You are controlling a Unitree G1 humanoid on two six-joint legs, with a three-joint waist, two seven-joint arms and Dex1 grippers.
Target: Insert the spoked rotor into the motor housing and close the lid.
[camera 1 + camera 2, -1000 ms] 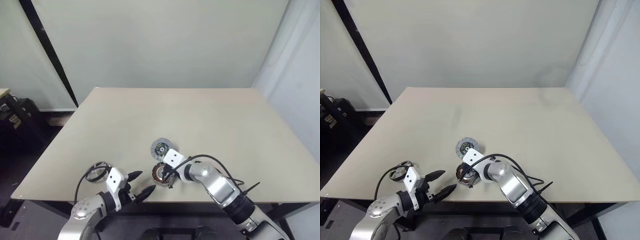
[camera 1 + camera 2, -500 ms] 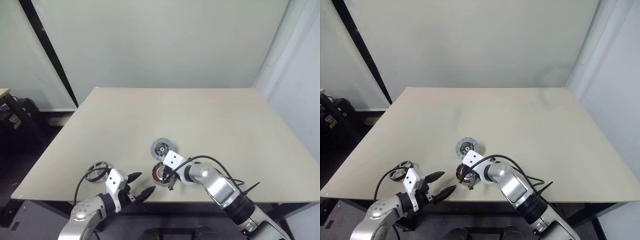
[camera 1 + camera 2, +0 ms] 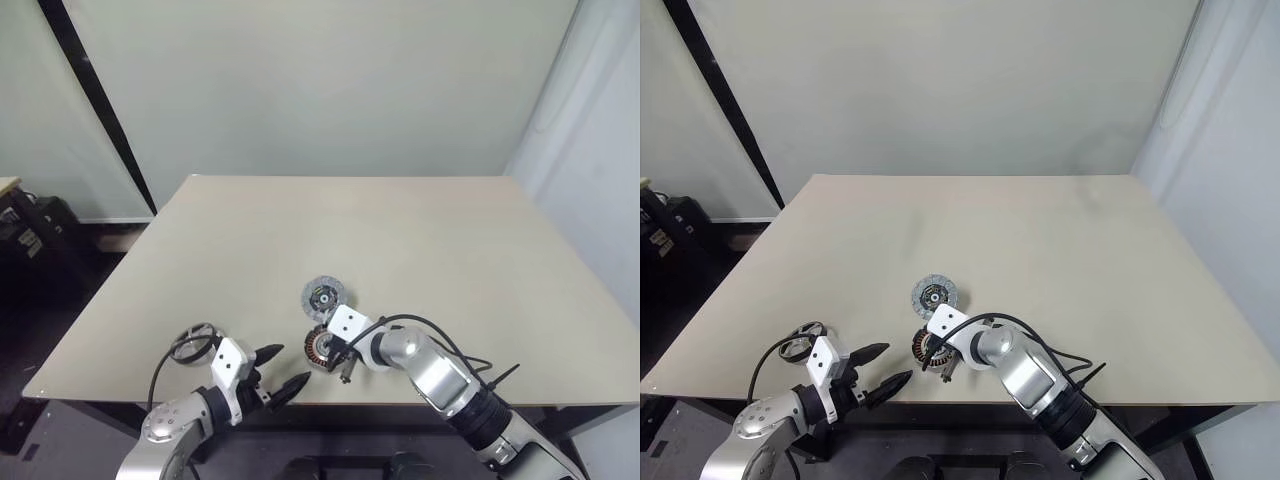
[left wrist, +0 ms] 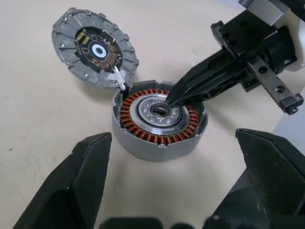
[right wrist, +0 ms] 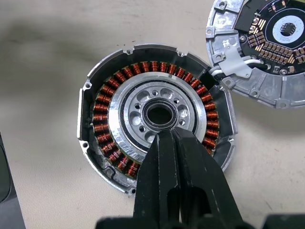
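Beige table (image 3: pixel 420 240) carries the motor housing (image 4: pixel 159 124) near its front edge, copper windings showing, with the lid (image 4: pixel 94 52) hinged open and lying flat beside it. Right gripper (image 5: pixel 167 136), fingers pressed together on nothing, points its tip at the housing's silvery centre, perhaps touching it. Left gripper (image 3: pixel 283 368) hovers nearby, fingers spread wide. Spoked rotor (image 3: pixel 193 343) lies well left of the housing, near the table's front edge
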